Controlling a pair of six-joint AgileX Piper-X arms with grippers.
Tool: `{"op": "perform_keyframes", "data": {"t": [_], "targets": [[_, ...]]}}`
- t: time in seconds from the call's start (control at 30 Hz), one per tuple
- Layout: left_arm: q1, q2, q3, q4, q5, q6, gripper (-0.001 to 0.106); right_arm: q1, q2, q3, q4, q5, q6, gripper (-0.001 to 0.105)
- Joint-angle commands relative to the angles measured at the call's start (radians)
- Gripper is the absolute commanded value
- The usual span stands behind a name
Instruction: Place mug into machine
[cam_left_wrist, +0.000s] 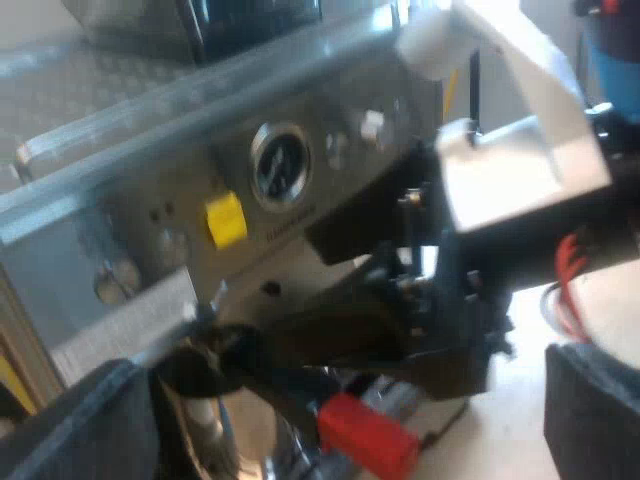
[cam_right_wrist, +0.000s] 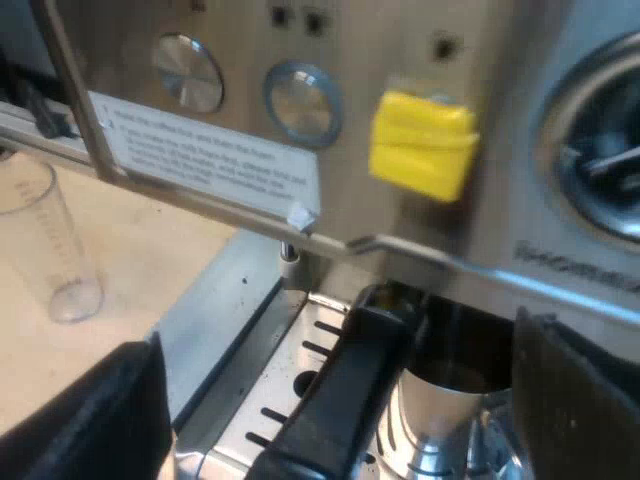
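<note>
Metal mug (cam_right_wrist: 445, 398), seemingly: standing on the drip tray (cam_right_wrist: 300, 352) under the holder (cam_right_wrist: 370, 340); we are straddling it, right tool (cam_right_wrist: 340, 405) released.

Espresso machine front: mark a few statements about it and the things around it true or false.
1. The machine bears a yellow tag on its front. True.
2. The glass stands on top of the machine. False: it stands on the table beside the machine.
3. The handle ends in blue. False: its end is red.
4. The right gripper is open, with one finger on each side of the handle. True.
</note>
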Motion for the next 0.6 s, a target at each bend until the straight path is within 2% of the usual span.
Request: {"op": "perform_keyframes", "data": {"t": [0.03, 0.07, 0.3, 0.43, 0.6], "targets": [[-0.001, 0.033, -0.053, -0.003, -0.006, -0.05, 0.08, -0.004, -0.082, -0.005, 0.062, -0.049, -0.005, 0.073], [-0.001, 0.06, -0.076, -0.004, -0.006, -0.07, 0.08, -0.004, -0.112, -0.005, 0.091, -0.05, -0.008, 0.073], [0.006, 0.222, -0.184, -0.004, -0.006, -0.072, 0.08, -0.033, -0.27, -0.005, 0.296, -0.044, -0.008, 0.073], [0.051, 0.269, -0.216, -0.004, -0.006, -0.072, 0.08, -0.144, -0.362, -0.005, 0.421, -0.131, 0.005, 0.073], [0.171, 0.281, -0.223, -0.006, 0.001, -0.067, 0.08, -0.401, -0.484, -0.005, 0.549, -0.269, 0.005, 0.073]]}}
